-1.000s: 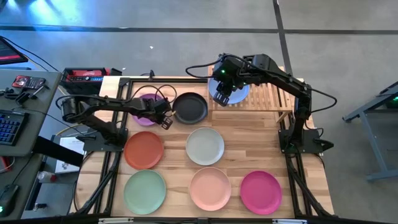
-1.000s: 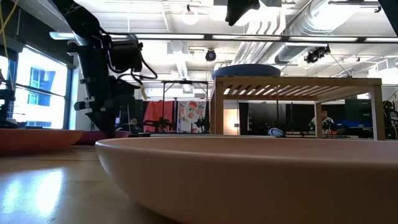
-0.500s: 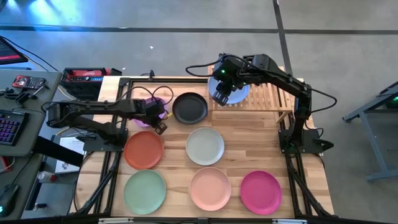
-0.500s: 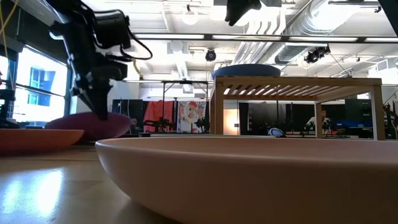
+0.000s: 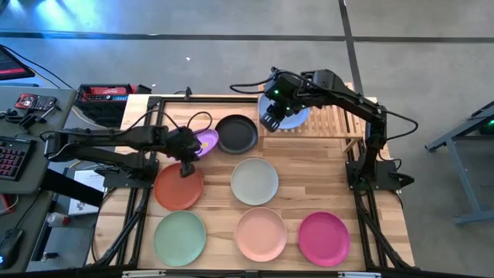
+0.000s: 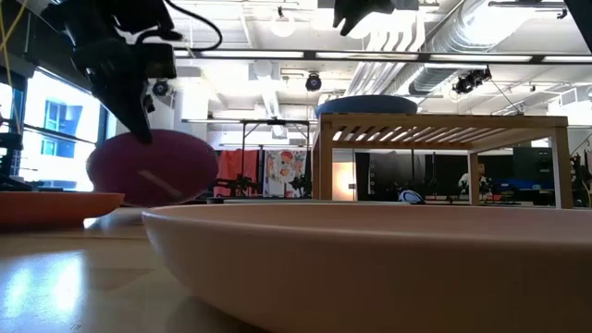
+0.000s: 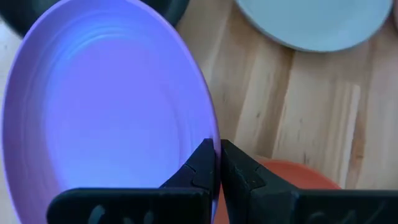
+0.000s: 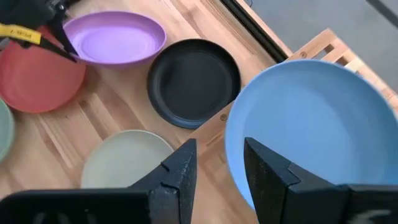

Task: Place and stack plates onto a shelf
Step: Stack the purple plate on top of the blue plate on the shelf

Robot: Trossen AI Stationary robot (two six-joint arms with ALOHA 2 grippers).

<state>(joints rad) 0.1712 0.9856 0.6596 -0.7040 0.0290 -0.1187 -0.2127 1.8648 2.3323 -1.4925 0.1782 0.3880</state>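
My left hand (image 7: 216, 163) is clamped on the purple plate's (image 7: 106, 106) rim and has just tipped it up off the table (image 5: 309, 166), ready for the shelf (image 5: 340, 116). My right hand (image 8: 217, 165) hovers open above the blue plate (image 8: 305, 124) there.

My left gripper (image 7: 217, 163) was clamped on the rim of the purple plate (image 7: 106, 106), held tilted off the tabletop. My right gripper (image 8: 219, 163) hung parted above the shelf (image 5: 340, 117), over its left end, arm reaching across.
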